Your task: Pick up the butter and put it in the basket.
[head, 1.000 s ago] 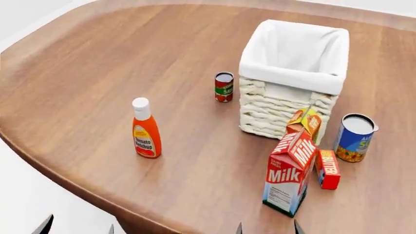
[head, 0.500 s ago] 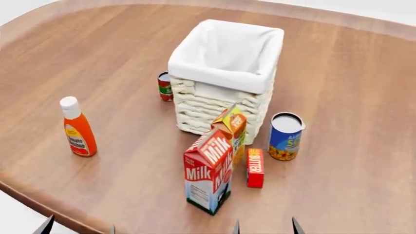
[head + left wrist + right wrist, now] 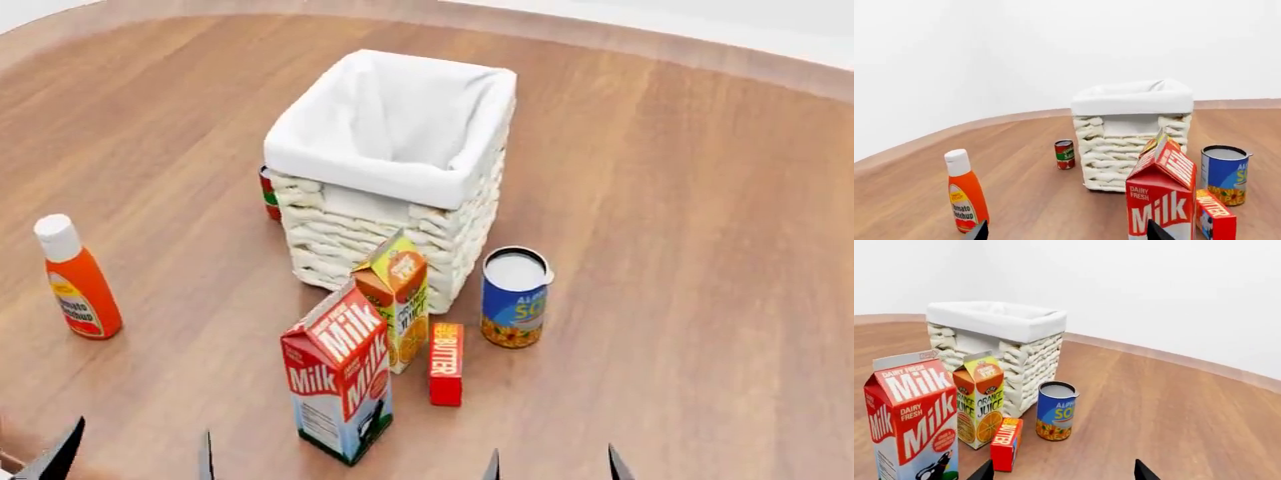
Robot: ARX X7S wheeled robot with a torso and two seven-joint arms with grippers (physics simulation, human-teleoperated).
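Butter (image 3: 446,362) lies flat on the counter (image 3: 694,250), beside the orange juice carton (image 3: 396,298), near the basket (image 3: 387,160); right tool (image 3: 553,466) hangs nearest it, suiting pickup; both tools' fingers spread apart, empty.

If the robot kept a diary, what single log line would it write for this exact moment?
stage: approach | butter: on table, beside orange juice carton | basket: empty | left gripper: open | right gripper: open
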